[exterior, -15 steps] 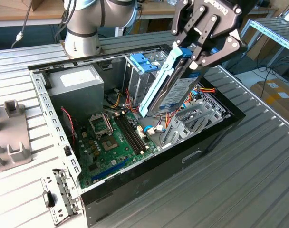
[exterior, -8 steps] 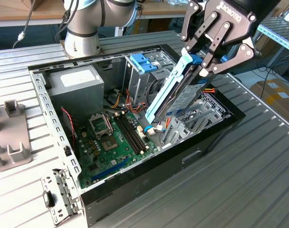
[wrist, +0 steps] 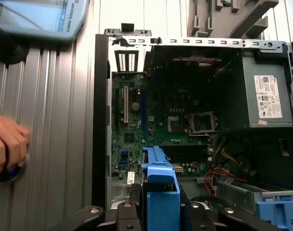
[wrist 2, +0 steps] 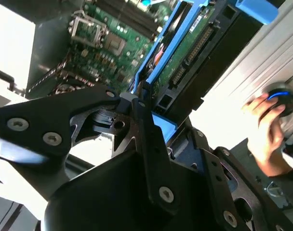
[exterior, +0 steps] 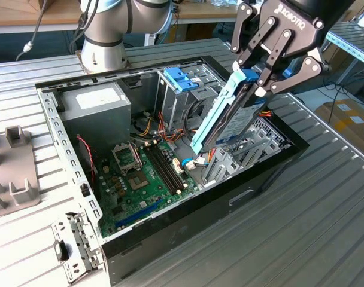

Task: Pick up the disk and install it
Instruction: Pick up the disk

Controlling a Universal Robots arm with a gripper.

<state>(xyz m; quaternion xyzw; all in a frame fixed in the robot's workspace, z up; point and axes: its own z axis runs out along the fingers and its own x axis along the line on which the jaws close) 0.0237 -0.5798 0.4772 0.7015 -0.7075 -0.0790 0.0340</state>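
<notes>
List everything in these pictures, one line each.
disk: one, dark with blue rails, tilted over the case
computer case: one, black, open, on the table
motherboard: one, green, inside the case
power supply: one, grey, case corner
clip: one, light blue, on the drive cage
fixture: one, grey, table, exterior view's left
table: one, grey, under everything
hand: one, on the table beside the case
gripper: one, black, fingers shut on the disk

White lettering crosses the black body of my pincer (exterior: 254,81). The grey metal box (wrist: 243,110) bears 1 white printed label (wrist: 268,96), its print too fine to read. Lettering edges the handheld screen (wrist: 40,19). The disk (wrist 2: 185,53) carries a small white sticker (wrist 2: 196,22), illegible.
</notes>
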